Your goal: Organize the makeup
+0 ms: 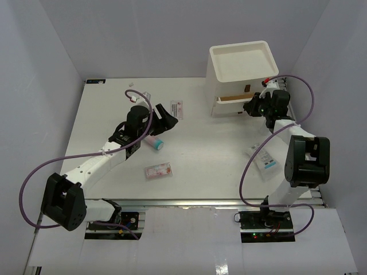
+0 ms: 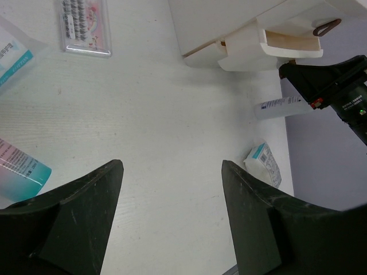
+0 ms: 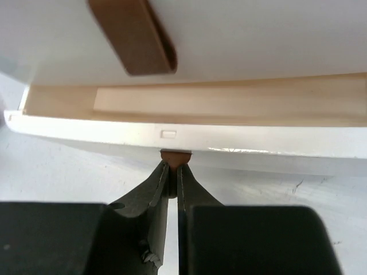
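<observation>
The makeup lies loose on the table: a pink tube with teal cap [image 1: 153,141] [image 2: 20,166], a flat pink-and-white sachet [image 1: 158,171], a clear lash packet [image 1: 176,107] [image 2: 85,26] and blue-and-white packets [image 1: 262,157] [image 2: 265,163]. My left gripper [image 1: 167,113] [image 2: 172,166] hovers open over bare table between the tube and the lash packet, holding nothing. My right gripper [image 1: 252,105] [image 3: 174,172] is shut on the brown handle [image 3: 175,157] of the middle drawer [image 1: 232,103] [image 3: 172,134]. That drawer stands partly pulled out, and the part of its inside I see is bare.
The white drawer box [image 1: 241,74] [image 2: 229,28] stands at the back right with an open tray on top. A second brown handle [image 3: 135,34] sits on the drawer above. Another clear packet [image 1: 137,94] [image 2: 11,51] lies at the back left. Grey walls enclose the table.
</observation>
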Controlling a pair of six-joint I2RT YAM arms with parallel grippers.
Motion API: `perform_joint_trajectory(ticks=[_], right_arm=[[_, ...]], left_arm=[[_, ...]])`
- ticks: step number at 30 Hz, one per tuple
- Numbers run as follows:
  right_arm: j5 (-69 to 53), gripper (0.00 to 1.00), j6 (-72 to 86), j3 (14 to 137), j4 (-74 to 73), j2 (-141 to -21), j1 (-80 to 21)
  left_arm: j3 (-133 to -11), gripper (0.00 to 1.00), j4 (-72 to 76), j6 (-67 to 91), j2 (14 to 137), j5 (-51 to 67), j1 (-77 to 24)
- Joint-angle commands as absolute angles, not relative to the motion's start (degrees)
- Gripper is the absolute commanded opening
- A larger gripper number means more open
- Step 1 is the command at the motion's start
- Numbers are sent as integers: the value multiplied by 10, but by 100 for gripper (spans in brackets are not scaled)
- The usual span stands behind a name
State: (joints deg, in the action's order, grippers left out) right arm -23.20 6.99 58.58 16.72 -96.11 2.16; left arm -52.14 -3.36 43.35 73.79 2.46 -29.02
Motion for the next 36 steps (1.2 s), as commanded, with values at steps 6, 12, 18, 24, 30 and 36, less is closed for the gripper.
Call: perform_joint_trajectory(ticks=[6,12,18,24,30,36], right_arm=[[-287,8,4,470,133,-810,16],[-301,36,-38,479,89,-795,16],[-403,75,-159,534,-23,-768,17],[-569,80,-334,578,-202,-726,18],[-587,81,-432,574,-307,-667,22],[-549,85,-402,588,-314,-643,37]], left_arm=[[-511,81,-19,415,754,57,-288],[-510,81,-20,395,773,76,-288],[-551,84,-55,354,819,80,-288],[-663,86,-116,298,917,46,-284],[-832,86,-177,252,1068,3,-277],[-980,91,-233,213,1171,-69,-277]])
